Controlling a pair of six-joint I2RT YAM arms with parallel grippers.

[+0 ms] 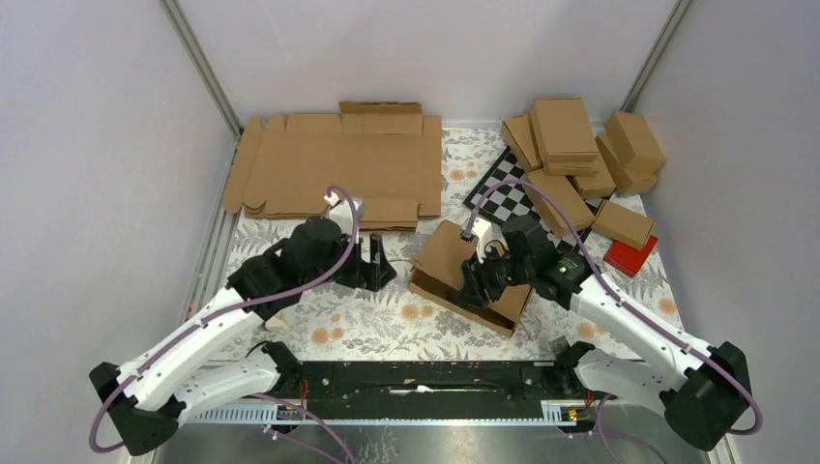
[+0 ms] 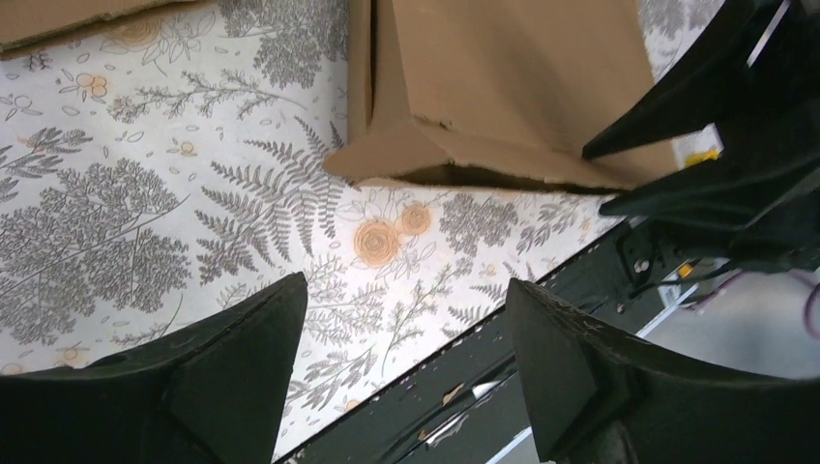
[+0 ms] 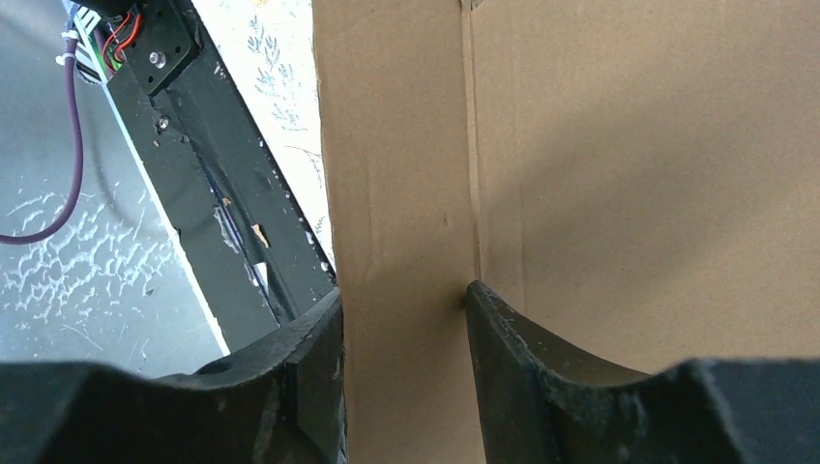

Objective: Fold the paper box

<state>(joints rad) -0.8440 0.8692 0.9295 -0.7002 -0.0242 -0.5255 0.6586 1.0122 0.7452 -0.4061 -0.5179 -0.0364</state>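
The paper box [image 1: 454,261] is partly folded brown cardboard, sitting on the flowered cloth at the table's middle. My right gripper [image 1: 481,285] is down on its near right part. In the right wrist view its fingers [image 3: 401,304] stand apart, open, over a flat cardboard panel [image 3: 629,145], one fingertip at the panel's edge and the other at a crease. My left gripper [image 1: 372,266] hovers left of the box, open and empty. The left wrist view shows its fingers [image 2: 406,295] over the cloth, the box corner [image 2: 503,87] ahead and the right gripper [image 2: 716,164] beyond.
Flat cardboard blanks [image 1: 338,164] lie at the back left. A pile of finished closed boxes [image 1: 580,155] sits at the back right on a checkerboard [image 1: 512,198], with a red block [image 1: 630,256] beside it. A black rail [image 1: 425,377] runs along the near edge.
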